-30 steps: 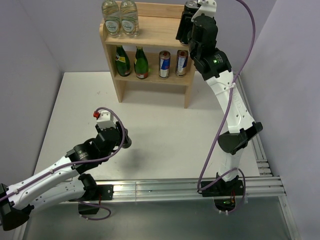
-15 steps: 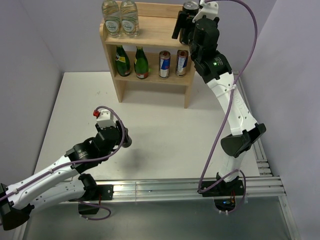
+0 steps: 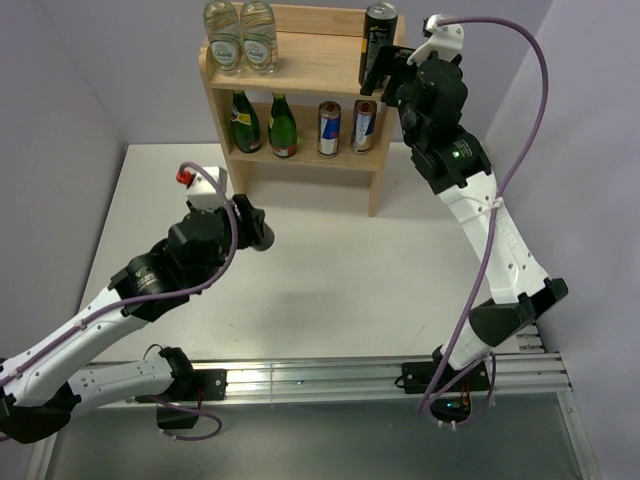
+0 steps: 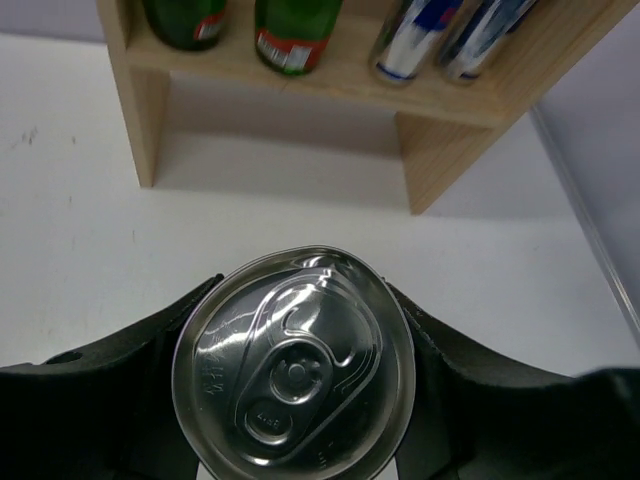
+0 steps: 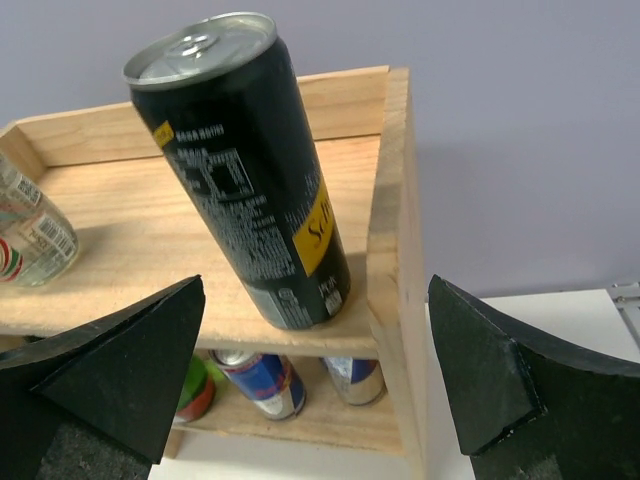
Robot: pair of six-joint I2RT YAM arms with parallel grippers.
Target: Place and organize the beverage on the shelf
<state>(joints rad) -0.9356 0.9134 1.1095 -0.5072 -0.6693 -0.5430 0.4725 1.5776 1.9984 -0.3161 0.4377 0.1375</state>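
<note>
On the shelf, at its top board's right end, a black can stood free between the right gripper's spread jaws. The left gripper clamped a silver-topped can round its sides; it looked rigid, slick and easily dented.

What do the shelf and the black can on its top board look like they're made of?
The shelf looks like pale, matte bare wood: grain lines show. The black can is probably aluminium: silvery pull-tab lid, glossy printed black-and-yellow wall.

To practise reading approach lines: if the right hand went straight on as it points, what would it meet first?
Probably the black can standing on top of the shelf, centred before the open right hand.
</note>
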